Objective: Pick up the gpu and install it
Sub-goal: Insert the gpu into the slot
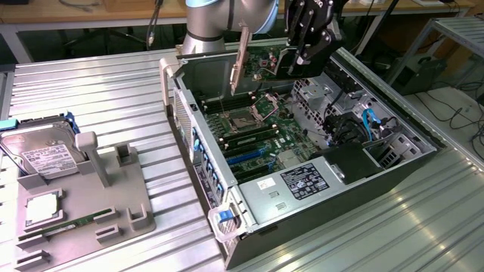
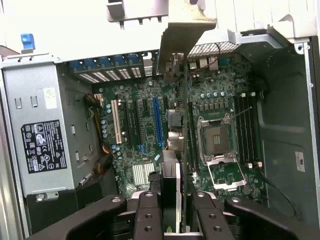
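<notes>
Hand clamped on gpu (edge-on in wrist view), above open case

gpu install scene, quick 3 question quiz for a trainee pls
1. True or false: the gripper is shut on the gpu, holding it over the open computer case.
2. Where is the hard drive? A) inside the case B) standing on the grey tray C) in the gripper
3. What colour is the circuit-board face of the gpu?
Key: 1 true; 2 B; 3 green
</notes>
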You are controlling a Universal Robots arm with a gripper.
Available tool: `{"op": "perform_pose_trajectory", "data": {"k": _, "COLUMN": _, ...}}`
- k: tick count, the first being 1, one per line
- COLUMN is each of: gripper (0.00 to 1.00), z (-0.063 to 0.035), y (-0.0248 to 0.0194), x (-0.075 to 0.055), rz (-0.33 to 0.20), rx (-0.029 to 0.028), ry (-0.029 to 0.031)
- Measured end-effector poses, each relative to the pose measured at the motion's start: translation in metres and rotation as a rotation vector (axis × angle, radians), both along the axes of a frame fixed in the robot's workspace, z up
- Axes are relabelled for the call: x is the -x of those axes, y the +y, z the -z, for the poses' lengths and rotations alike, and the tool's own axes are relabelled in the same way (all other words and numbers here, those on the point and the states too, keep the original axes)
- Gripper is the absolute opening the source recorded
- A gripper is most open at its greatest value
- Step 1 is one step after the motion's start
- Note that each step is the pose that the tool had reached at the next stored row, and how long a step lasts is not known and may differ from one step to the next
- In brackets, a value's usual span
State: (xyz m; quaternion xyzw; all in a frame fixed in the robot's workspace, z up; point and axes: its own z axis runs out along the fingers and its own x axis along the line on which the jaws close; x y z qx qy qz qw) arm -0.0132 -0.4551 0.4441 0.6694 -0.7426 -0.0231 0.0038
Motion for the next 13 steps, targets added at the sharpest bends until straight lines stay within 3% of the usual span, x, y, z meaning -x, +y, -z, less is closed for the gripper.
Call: {"op": "perform_pose_trajectory", "data": {"k": 13, "gripper": 0.27, "z": 0.0012, "y": 0.0001, "x": 0.0000, "rz": -0.014, "rx": -0.0001, "ry": -0.0014}}
